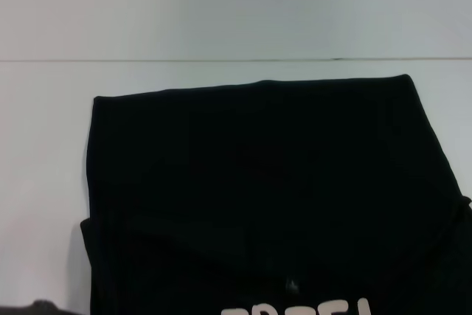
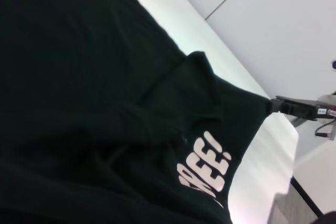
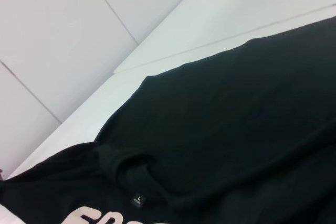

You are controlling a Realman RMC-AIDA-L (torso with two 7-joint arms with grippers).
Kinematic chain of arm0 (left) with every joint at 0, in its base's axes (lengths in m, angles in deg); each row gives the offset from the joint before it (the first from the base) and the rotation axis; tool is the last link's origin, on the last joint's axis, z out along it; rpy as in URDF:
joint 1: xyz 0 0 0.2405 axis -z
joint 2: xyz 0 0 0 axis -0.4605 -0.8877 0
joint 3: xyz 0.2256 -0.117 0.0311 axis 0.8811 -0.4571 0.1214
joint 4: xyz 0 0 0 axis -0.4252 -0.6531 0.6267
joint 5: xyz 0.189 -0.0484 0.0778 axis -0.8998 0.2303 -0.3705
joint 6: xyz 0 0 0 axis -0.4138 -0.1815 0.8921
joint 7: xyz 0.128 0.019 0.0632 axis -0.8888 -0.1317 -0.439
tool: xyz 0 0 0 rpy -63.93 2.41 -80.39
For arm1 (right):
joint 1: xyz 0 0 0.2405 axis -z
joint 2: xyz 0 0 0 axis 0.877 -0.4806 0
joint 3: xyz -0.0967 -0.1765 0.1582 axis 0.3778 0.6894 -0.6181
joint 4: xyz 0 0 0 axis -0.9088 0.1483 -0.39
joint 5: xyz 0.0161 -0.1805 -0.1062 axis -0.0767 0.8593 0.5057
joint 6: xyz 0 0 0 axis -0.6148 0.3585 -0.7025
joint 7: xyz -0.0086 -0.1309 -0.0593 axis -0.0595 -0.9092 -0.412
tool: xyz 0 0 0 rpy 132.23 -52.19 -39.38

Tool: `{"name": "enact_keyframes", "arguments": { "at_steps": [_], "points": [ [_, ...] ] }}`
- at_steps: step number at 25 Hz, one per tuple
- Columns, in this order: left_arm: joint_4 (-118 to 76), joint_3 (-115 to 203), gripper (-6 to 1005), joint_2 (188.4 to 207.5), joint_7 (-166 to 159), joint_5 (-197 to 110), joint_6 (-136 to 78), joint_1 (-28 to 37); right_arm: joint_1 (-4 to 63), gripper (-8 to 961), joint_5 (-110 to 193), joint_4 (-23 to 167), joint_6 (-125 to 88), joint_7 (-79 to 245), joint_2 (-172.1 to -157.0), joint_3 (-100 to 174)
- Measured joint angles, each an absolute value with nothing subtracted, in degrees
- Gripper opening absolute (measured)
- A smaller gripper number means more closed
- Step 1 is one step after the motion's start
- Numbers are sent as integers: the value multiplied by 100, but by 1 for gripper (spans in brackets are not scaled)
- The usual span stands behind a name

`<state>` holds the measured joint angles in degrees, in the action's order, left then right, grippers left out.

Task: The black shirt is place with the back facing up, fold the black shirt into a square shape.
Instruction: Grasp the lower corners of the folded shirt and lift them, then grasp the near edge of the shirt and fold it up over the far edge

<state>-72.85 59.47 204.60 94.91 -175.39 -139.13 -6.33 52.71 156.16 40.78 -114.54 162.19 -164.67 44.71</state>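
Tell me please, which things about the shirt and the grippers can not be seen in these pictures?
- Both grippers: only one shows clearly, at the right edge of the left wrist view.
- White lettering on the black shirt: the head view's lower edge cuts it; the wrist views show only parts.
- Sleeves: not distinguishable in the dark folds.
- Neck label: its small print is unreadable.

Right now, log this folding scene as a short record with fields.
item: black shirt, lying on the white table
fold state: near part turned over onto the rest, showing white lettering
neck label: small tag visible by the collar
far edge: lies roughly straight across the table
arms: one tool in view
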Motion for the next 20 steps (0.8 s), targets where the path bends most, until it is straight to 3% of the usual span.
{"name": "enact_keyframes", "arguments": {
  "at_steps": [11, 20],
  "points": [
    [-7252, 5930, 65, 20461, 9519, -17788, -13957, -574, 5273, 25, 15697, 3998, -11671, 16224, -16455, 4211],
    [-6736, 5736, 71, 20098, 9883, -17629, -13302, 506, 4245, 25, 15674, 4058, -11340, 16259, -16322, 3626]
  ]
}}
